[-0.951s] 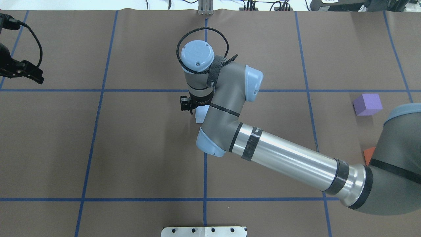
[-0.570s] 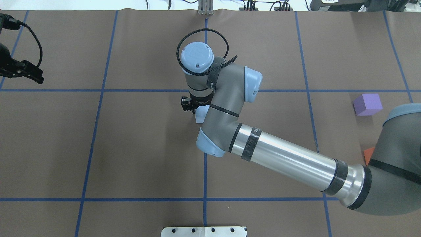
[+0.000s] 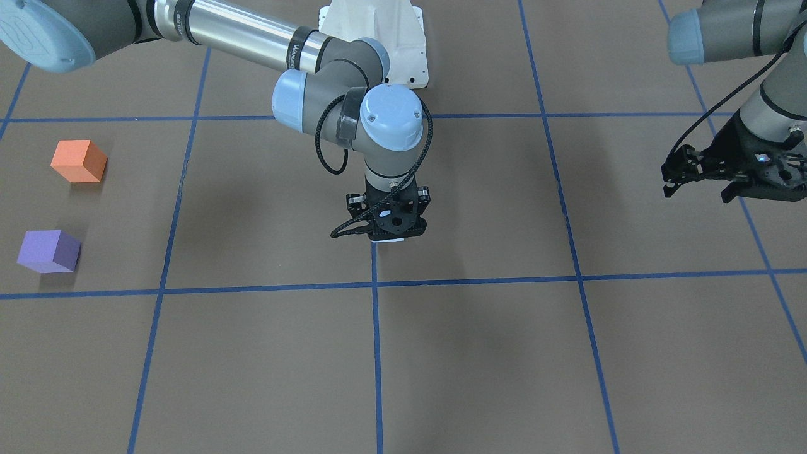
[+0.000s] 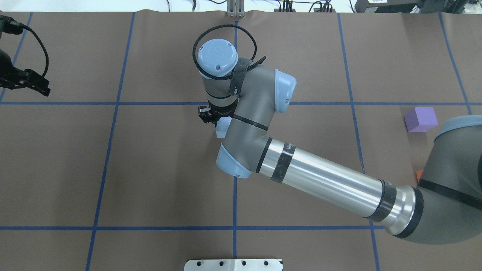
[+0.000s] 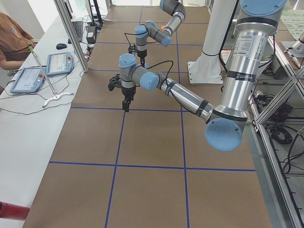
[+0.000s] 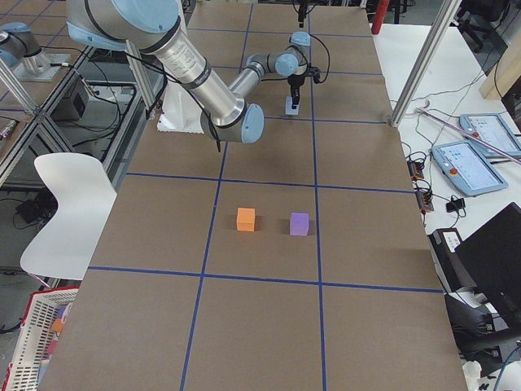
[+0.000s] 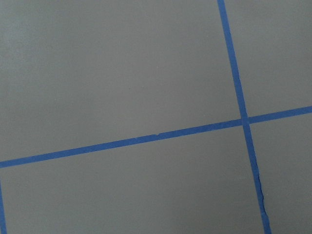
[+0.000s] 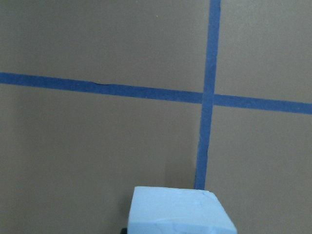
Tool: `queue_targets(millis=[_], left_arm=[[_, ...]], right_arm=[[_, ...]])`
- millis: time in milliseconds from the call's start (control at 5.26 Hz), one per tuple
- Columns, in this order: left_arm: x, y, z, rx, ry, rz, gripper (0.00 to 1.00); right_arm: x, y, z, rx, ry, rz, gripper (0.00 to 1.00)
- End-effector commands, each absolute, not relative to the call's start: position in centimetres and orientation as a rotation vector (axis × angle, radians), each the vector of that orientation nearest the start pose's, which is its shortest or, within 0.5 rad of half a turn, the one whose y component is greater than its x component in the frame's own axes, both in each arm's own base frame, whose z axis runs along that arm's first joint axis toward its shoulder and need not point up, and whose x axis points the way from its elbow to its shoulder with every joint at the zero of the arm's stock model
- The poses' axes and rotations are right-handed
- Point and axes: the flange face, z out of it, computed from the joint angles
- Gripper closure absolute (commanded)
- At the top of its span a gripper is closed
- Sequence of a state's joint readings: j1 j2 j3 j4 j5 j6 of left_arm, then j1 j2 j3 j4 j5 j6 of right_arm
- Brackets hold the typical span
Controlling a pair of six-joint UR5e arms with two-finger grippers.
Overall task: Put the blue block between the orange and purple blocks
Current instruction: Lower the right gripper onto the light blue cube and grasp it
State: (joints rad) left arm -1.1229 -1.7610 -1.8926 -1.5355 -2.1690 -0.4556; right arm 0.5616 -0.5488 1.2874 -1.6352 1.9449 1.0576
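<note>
1. You've got the right end effector (image 3: 394, 232) pointing straight down near the middle of the worktop (image 3: 504, 353), closed on the blue block (image 8: 178, 213). The block's pale top shows at the bottom edge of the right wrist view, directly under the end effector.
2. The block is clear of the worktop.
3. A crossing of tape lines (image 8: 208, 97) lies just ahead of the block.
4. The orange block (image 3: 78, 161) & purple block (image 3: 48, 251) sit well apart from it, toward the robot's right end. They're side by side, not touching, w/ bare worktop between them.
5. Brown worktop & tape lines run from the held block to that pair.
6. In the overhead view the right arm (image 4: 324, 178) hides most of the orange block.
7. The left end effector (image 3: 681, 171) hangs toward the robot's left end, well apart. Can't tell if it's open or closed.
</note>
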Motion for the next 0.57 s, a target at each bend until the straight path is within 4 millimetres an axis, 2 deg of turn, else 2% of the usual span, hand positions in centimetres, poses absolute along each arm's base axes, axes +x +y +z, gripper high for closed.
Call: queue_targets(millis=[0, 190, 380], left_arm=[[16.7, -52.7, 41.3, 0.165, 0.731, 0.135, 0.0], [16.7, -52.7, 41.2, 0.165, 0.733, 0.136, 0.0], [16.6, -52.6, 41.2, 0.163, 0.733, 0.134, 0.0]], right_arm=[[-52.9, -47.0, 7.3, -0.014, -0.707, -0.055, 1.0], [-45.3, -45.4, 7.3, -0.043, -0.679, -0.012, 1.0], [-38.0, -43.4, 11.1, -0.02, -0.664, -0.026, 1.0]])
